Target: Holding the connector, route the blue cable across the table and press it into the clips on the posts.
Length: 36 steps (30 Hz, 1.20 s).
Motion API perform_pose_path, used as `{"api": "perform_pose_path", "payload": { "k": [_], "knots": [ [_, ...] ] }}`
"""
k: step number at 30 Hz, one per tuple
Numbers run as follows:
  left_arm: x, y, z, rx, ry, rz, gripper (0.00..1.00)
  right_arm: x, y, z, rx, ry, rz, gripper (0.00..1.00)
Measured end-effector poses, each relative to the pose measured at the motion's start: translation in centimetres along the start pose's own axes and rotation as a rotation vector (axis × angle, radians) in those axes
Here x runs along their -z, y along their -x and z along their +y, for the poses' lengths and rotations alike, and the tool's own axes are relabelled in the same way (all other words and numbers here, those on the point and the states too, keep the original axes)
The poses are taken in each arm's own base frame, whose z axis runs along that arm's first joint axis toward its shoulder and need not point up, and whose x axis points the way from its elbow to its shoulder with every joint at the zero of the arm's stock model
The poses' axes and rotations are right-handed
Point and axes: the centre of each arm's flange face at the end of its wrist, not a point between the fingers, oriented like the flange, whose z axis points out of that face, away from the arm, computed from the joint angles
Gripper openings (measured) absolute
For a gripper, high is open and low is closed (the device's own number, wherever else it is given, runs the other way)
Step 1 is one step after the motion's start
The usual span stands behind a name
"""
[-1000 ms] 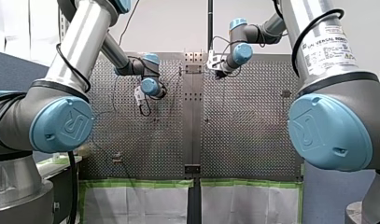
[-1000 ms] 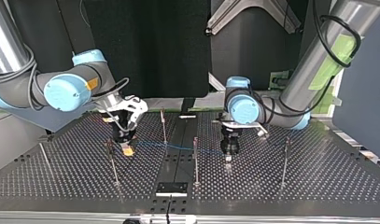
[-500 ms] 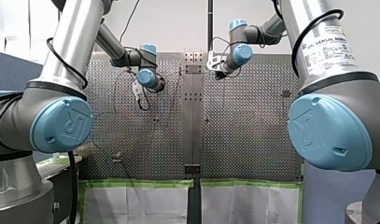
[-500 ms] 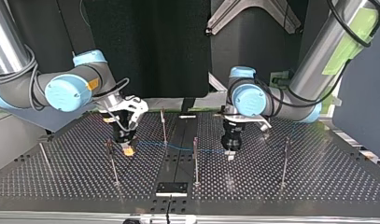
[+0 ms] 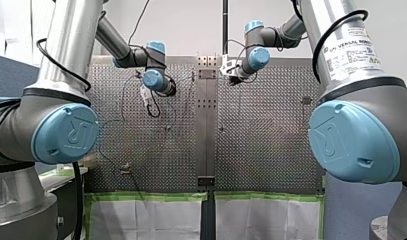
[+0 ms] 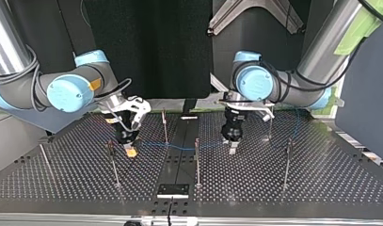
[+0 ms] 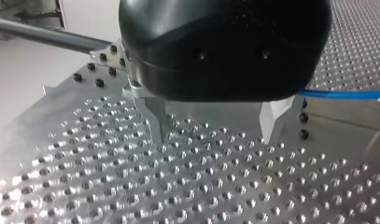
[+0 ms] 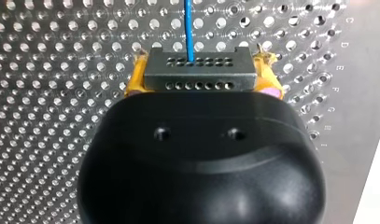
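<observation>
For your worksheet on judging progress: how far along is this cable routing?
Done: my right tool grips the connector. In hand: the blue cable runs past the middle posts; my left tool is open beside it. Left: pressing it onto those posts; seating cannot be told.

In the top view my right gripper (image 6: 129, 149) stands at the table's (image 6: 321, 188) left, with the connector (image 8: 198, 72) in its grip. The cable (image 6: 179, 148) runs from it rightward, past the middle posts (image 6: 197, 162), to my left gripper (image 6: 233, 147), passing beside one finger (image 7: 273, 117). Outer posts (image 6: 286, 162) stand nearer the table's sides.
</observation>
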Motion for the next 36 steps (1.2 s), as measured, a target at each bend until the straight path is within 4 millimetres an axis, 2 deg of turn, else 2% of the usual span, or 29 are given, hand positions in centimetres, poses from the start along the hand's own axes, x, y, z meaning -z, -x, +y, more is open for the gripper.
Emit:
{"api": "perform_pose_path", "payload": {
  "k": [14, 19, 28, 36],
  "knots": [
    [7.1, -0.4, -2.3, 0.003, -0.035, 0.087, 1.0, -0.2, -0.8, -0.1, -0.003, -0.004, 0.018, 0.0],
    [8.7, 0.5, -3.8, 0.011, -0.081, 0.083, 1.0, -0.3, -0.7, -0.2, -0.004, -0.01, 0.017, 0.0],
    [11.1, 4.5, -6.9, 0.04, -0.166, -0.018, 1.0, -0.3, -0.7, -0.6, -0.003, -0.028, 0.017, 0.0],
    [13.4, 9.1, -9.6, 0.023, -0.215, -0.094, 1.0, -0.4, -1.5, -0.7, -0.003, -0.035, 0.031, 0.0]
  ]
}}
